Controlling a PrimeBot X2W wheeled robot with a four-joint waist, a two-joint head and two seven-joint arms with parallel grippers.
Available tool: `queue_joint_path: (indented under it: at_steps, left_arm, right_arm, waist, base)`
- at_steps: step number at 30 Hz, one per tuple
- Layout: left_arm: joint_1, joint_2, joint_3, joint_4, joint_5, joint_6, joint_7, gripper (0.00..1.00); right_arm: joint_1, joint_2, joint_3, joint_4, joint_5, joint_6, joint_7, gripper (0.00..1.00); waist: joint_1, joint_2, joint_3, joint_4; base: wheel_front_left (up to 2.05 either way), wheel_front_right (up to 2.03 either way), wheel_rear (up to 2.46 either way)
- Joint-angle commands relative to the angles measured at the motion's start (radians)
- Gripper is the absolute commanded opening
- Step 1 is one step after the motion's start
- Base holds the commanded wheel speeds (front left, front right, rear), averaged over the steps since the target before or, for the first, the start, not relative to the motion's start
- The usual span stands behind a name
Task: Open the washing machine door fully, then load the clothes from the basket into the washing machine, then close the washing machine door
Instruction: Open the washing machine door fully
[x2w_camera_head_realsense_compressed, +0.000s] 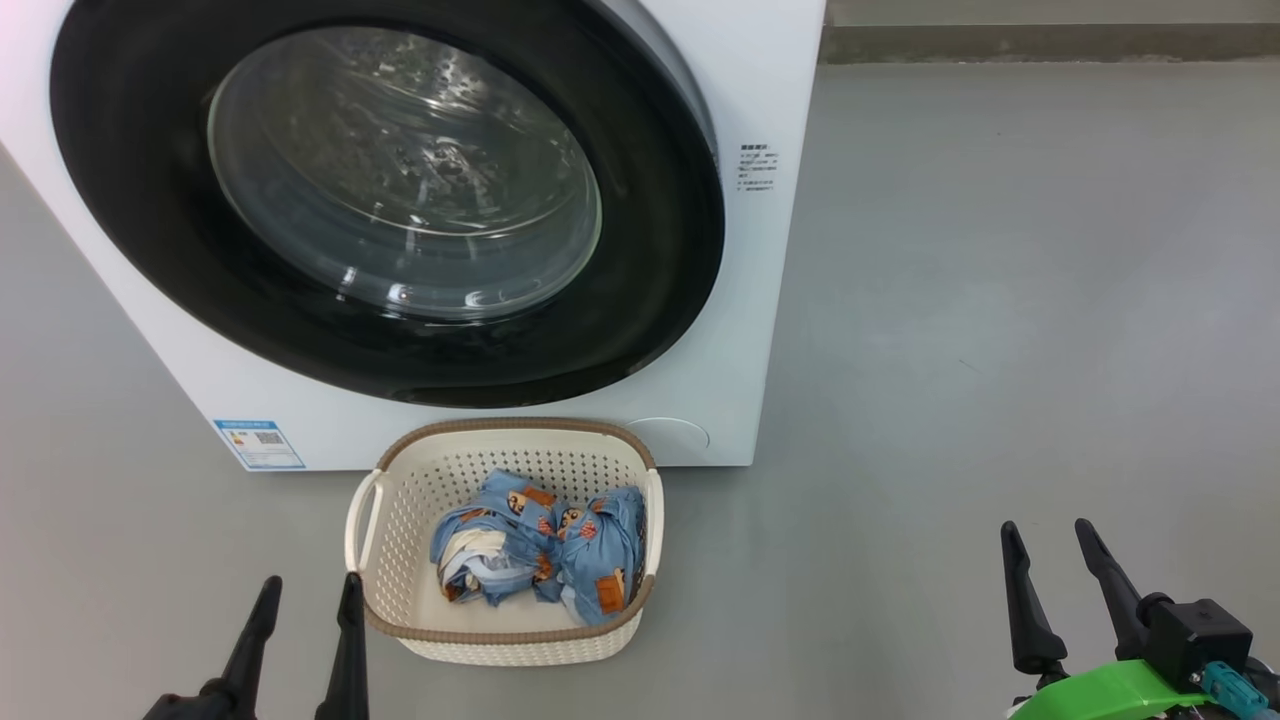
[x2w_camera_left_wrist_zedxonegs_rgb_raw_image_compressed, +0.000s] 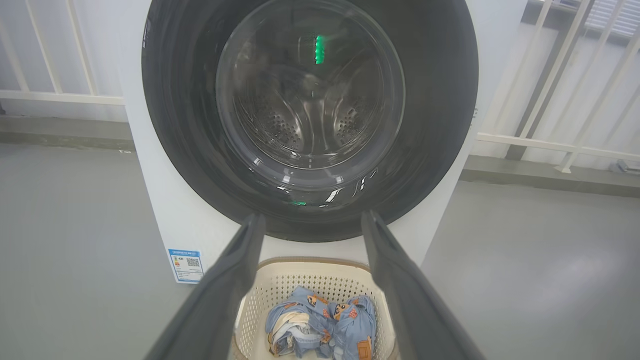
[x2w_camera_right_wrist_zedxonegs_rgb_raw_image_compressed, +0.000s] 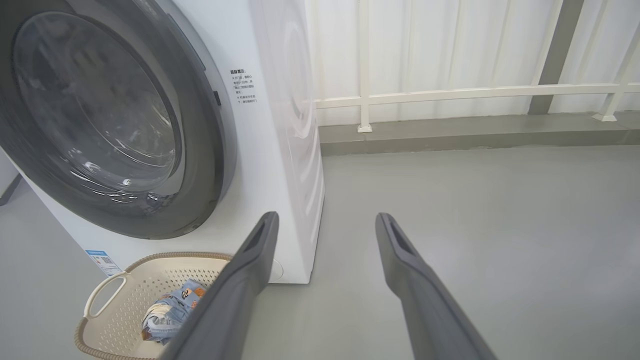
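place: laundry area | evidence: washing machine (x2w_camera_head_realsense_compressed: 745, 370); grey floor (x2w_camera_head_realsense_compressed: 1000, 300); white railing (x2w_camera_right_wrist_zedxonegs_rgb_raw_image_compressed: 450, 93)

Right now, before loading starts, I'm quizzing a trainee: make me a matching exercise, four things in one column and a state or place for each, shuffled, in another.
1 washing machine door
2 clothes
3 basket
4 left claw

A open, holding nothing
B shut
C bunched inside the basket
D standing before the washing machine

Pairs: 1-B, 2-C, 3-D, 4-A
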Motion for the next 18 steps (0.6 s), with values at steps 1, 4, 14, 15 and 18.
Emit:
queue_joint_path:
  at_steps: [1, 4, 14, 15, 18]
  left_arm:
    - [-0.024, 0.010, 0.030, -0.022, -0.013, 0.001, -0.008, 1.00]
    - [-0.026, 0.006, 0.026, -0.019, -0.017, 0.001, -0.008, 1.00]
    - [-0.024, -0.019, 0.021, -0.020, -0.030, 0.001, -0.008, 1.00]
    - [-0.025, -0.021, 0.020, -0.019, -0.030, 0.001, -0.008, 1.00]
    - [-0.032, -0.028, 0.019, -0.020, -0.035, 0.001, -0.008, 1.00]
  right_arm:
    - [-0.037, -0.011, 0.031, -0.021, -0.001, 0.005, -0.013, 1.00]
    - [-0.046, -0.011, 0.037, -0.017, 0.004, 0.005, -0.013, 1.00]
    - [-0.153, -0.011, 0.068, 0.002, 0.171, 0.005, -0.013, 0.00]
    - [-0.172, -0.011, 0.074, 0.005, 0.202, 0.005, -0.013, 0.00]
    - [-0.256, -0.011, 0.118, -0.003, 0.362, 0.005, -0.013, 0.00]
  waist:
    - [0.0000, 0.0000, -0.001, 0.001]
    - [0.0000, 0.0000, -0.002, 0.006]
    - [0.0000, 0.0000, 0.001, 0.021]
    - [0.0000, 0.0000, 0.002, 0.023]
    - [0.0000, 0.0000, 0.006, 0.029]
  base:
    - [0.25, 0.25, -0.50]
    - [0.09, 0.09, -0.18]
    - [0.00, 0.00, 0.00]
    - [0.00, 0.00, 0.00]
    - [0.00, 0.00, 0.00]
